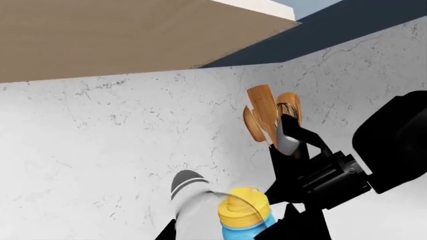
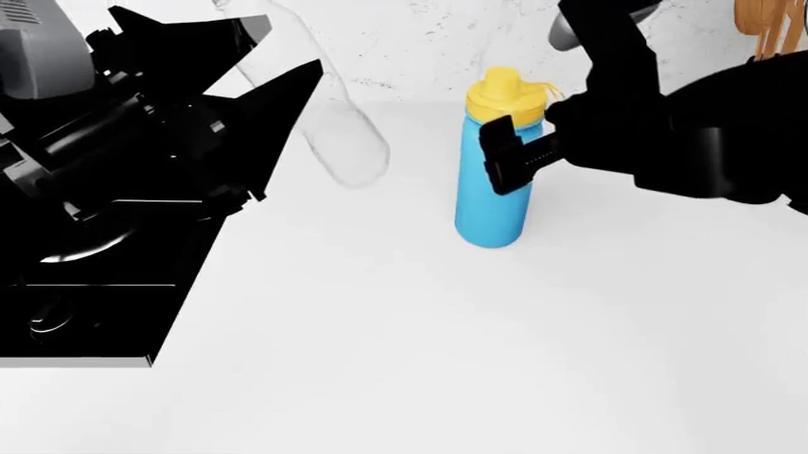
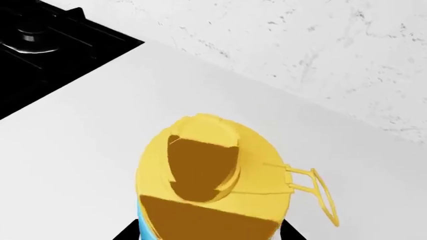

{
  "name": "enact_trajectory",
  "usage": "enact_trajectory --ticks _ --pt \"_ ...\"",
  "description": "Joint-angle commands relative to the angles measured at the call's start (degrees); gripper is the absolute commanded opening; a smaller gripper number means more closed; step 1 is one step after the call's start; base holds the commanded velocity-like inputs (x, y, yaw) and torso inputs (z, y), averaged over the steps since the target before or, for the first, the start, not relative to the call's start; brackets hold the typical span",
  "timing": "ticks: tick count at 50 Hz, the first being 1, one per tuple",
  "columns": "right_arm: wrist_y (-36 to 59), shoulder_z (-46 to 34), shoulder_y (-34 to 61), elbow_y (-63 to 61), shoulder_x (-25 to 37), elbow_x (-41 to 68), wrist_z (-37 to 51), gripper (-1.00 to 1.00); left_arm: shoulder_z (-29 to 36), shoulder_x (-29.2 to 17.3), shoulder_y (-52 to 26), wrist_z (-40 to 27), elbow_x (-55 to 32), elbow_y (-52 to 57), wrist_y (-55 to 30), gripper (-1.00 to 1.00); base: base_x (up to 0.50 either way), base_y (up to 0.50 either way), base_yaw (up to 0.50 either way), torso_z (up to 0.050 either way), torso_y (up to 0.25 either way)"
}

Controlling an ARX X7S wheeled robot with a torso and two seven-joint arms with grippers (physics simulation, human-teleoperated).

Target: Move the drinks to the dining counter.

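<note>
- Our right hand (image 2: 512,151) stands at the blue flask (image 2: 493,194), centre of the head view, its black fingers (image 2: 505,156) set against the upper body just under the yellow lid (image 2: 505,95); we judge it clamped on the flask, though only the near finger shows plainly.
- The flask stands upright on the white worktop (image 2: 417,359), its foot apparently in contact with the surface, so the lift looks not yet begun.
- The clear bottle (image 2: 343,142) is faint, left of the flask and apart from it, close to the marbled wall.
- Our left hand (image 2: 272,66) hangs in the upper left of the head view above the black hob (image 2: 76,322); we cannot tell whether it is apart or together.
- At the upper right edge, wooden utensils (image 2: 758,28) rise just behind the right arm.
- The dining counter appears in none of the views, so both drinks have the whole journey ahead.
- What could go wrong: the grip sits high, so a quick swing could let the flask tip or slide between the fingers; the lid's loop (image 3: 313,192) could snag; the arm could brush the utensils, or the lifted flask bump the clear bottle.
</note>
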Motion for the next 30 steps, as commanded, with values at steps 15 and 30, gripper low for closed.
enact_trajectory --ticks 15,30 --pt "-2.6 -2.6 0.2 3.4 -1.6 -3.4 -3.8 1.0 -0.8 -0.5 0.7 -0.1 -0.6 -0.1 1.0 -1.0 0.0 0.0 0.0 0.0 0.0" --pt "-3.6 -2.1 0.1 3.6 -1.2 -3.6 -3.3 -1.0 -0.5 -0.4 1.2 0.0 -0.3 -0.2 1.5 -1.0 0.0 0.0 0.0 0.0 0.0"
